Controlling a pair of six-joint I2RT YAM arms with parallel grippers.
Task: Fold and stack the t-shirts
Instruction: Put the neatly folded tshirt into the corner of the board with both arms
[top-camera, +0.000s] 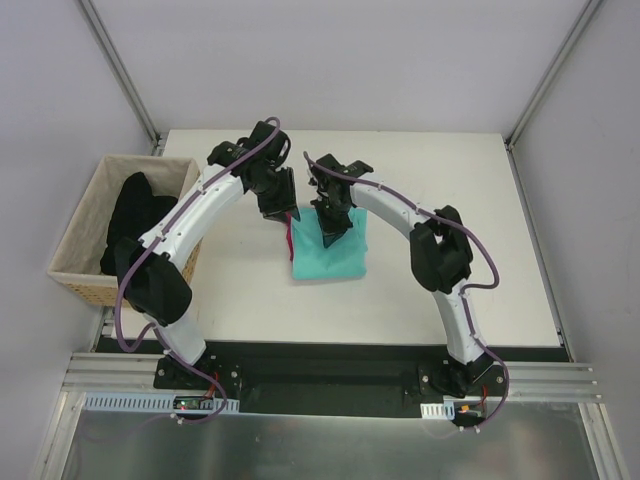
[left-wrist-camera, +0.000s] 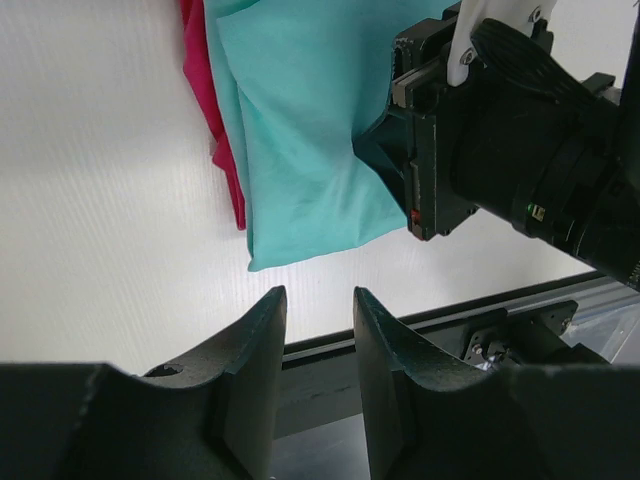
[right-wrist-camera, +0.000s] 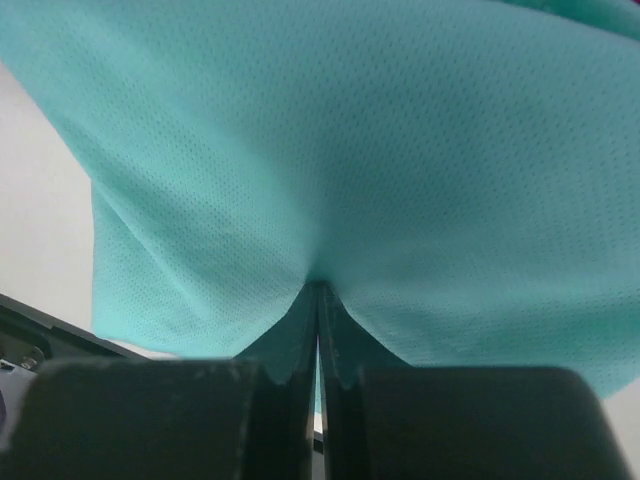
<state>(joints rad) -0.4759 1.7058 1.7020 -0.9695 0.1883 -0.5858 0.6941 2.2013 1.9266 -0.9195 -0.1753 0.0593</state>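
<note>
Starting at my far left, the woven wicker basket stands beside the left edge of the white table with a heap of dark cloth in it, and I leave it out of this step. Next comes my left gripper, hovering over bare table by the far-left corner of the pile. Its fingers stand partly apart with nothing between them, so it holds nothing. To its right lies the crimson-pink t-shirt, folded flat and showing only as a narrow strip along the pile's left edge, because the teal t-shirt lies on top of it, near the middle of the table. My right gripper is pinched tight on a fold of that teal mesh cloth toward its far side, and the fabric puckers into the closed tips. I judge the step to be seating the teal shirt squarely on the pink one, and the stack looks nearly done. To do it well, I would lower the pinched fold until it rests flat before letting go, so that no ridge stands up. I would ease it a little leftward so the pink strip is covered and the edges line up. If the cloth drags, my free left fingers could press the far-left corner down. Opening too high risks the top layer flopping and undoing the fold.
</note>
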